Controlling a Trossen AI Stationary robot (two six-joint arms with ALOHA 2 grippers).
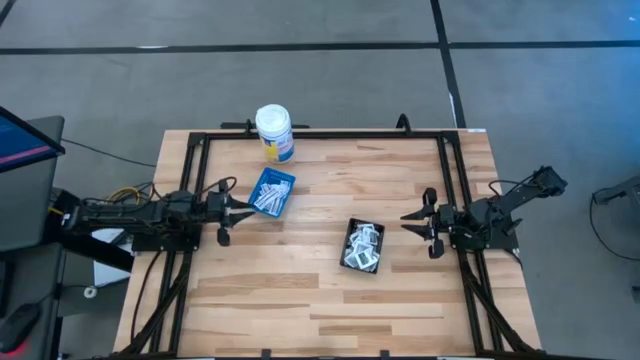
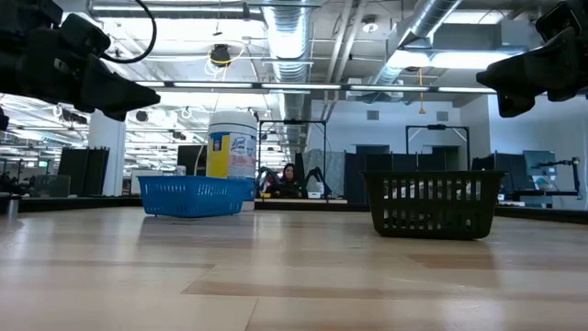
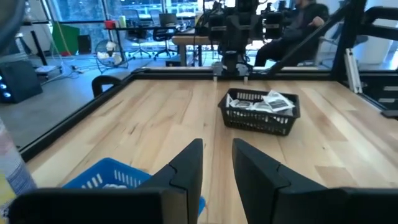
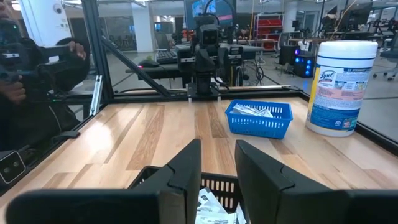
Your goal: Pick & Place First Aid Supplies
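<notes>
The bench (image 1: 330, 290) is seen from straight above and level from its edge; each wrist camera is aimed across it, past its own fingers, at the opposite arm.

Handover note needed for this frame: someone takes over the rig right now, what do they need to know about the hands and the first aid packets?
Left hand: open, empty, hovering at the near edge of the blue basket.
Right hand: open, empty, hovering beside the black basket.
Packets: narrow strips lie in the blue basket, squarish packets in the black basket. None visible loose on the table.
White wipes canister stands behind the blue basket, untouched.
Done: nothing is in a grip; whether any transfer has happened cannot be told.
Left: pick packets and place them; both arms are poised to start.
</notes>
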